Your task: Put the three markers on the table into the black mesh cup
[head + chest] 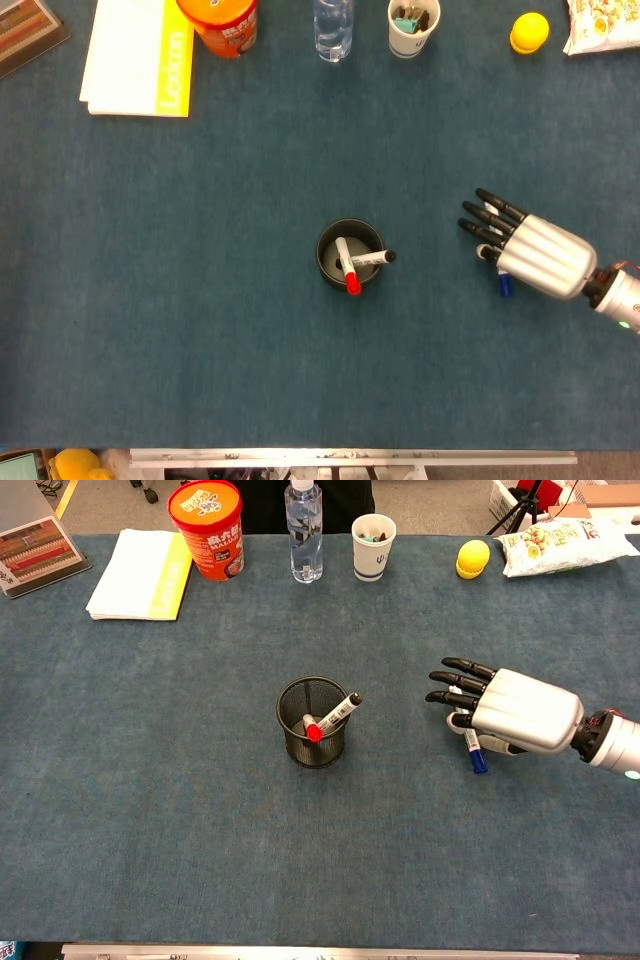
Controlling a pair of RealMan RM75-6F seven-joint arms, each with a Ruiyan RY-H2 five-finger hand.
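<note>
On the right of the surface [180,810], the right hand [505,711] is palm-down over the blue marker [475,757]; whether it is gripping it, I cannot tell. Left of it, the black mesh cup [311,723] is holding two markers [330,716]. Next probably comes carrying the third marker to the cup.

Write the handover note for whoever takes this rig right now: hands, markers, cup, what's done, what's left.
Left hand: not in view.
Right hand: over the blue-capped marker at table right; whether it grips it can't be told.
Black mesh cup: mid-table, upright, holding the red-capped marker and the black-capped marker.
Done: two markers in.
Left: get the blue-capped one into the cup.
</note>
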